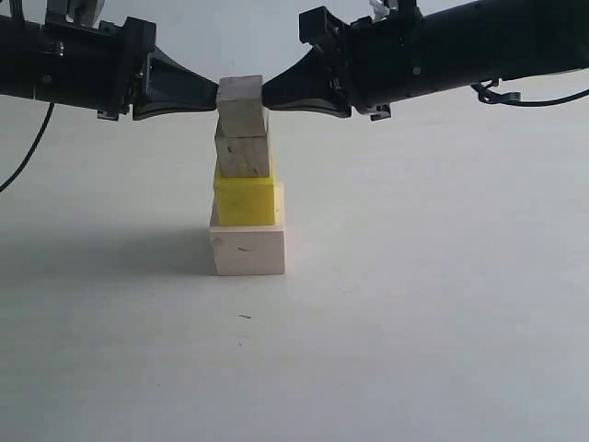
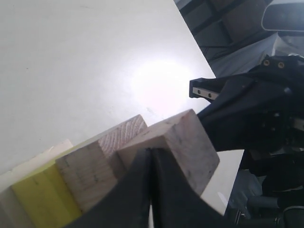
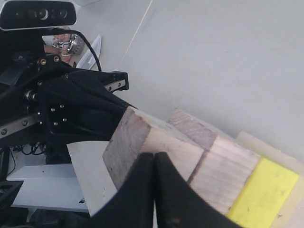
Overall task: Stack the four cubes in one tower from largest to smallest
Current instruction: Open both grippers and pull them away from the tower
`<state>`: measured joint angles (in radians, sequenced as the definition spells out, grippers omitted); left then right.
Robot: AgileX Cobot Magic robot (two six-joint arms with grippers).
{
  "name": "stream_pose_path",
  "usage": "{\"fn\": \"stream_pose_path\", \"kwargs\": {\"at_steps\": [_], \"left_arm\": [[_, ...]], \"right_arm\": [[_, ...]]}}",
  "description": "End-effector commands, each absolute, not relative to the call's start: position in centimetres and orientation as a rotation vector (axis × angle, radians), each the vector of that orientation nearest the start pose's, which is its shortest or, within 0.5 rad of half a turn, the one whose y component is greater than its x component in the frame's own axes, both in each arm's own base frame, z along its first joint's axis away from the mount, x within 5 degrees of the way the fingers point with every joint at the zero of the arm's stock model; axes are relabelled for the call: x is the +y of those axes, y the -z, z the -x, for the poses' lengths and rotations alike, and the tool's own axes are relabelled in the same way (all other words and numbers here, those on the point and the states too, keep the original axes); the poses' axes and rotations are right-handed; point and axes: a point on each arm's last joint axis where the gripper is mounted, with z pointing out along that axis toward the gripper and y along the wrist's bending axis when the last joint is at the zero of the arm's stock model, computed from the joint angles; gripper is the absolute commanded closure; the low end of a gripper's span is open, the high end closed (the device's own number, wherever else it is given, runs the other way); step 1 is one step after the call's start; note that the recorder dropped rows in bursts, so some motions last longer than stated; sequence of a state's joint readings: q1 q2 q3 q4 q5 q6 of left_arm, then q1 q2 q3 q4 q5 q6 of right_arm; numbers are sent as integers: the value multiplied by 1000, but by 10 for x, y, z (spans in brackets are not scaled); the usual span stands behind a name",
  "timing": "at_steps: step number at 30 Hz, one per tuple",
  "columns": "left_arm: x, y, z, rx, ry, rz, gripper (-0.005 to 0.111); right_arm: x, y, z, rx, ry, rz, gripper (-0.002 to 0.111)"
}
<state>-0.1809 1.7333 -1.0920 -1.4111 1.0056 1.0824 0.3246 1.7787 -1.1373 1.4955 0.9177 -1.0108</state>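
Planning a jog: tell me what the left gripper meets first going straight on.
The greyish-white cube atop the tower: the shut left gripper looks pressed tip-first to its side. The right gripper sits just beyond, on the opposite face.

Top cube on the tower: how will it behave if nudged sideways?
Probably stiff: the top cube shows wood grain and sharp edges. Likely slides, not rolls, on flat faces. With the shut left claw and right claw touching opposite sides, uneven force may skew it.
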Motion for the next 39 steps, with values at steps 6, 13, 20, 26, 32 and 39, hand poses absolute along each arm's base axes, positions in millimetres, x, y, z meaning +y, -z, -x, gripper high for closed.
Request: {"fn": "stream_pose_path", "kwargs": {"at_steps": [6,13,20,26,32,39], "left_arm": [[-139,-255,-324,2198,1358,-480,107],[-139,-255,-323,2199,1359,-483,107],[-139,-255,-323,2200,1358,-485,107],[-138,-254,-323,2217,1346,-499,107],[-134,-253,-324,2225,1338,-483,107],[-123,-254,-328,2223,1324,-448,107]], "right_arm": [[186,-234,-327,2263,-1433,397,108],[187,-228,-329,2269,-1448,382,108],[187,-229,-330,2258,-1432,380,108],[187,-230,-330,2256,-1432,381,108],[185,-236,-330,2241,-1393,371,108],[183,-234,-332,2255,-1341,370,108]]}}
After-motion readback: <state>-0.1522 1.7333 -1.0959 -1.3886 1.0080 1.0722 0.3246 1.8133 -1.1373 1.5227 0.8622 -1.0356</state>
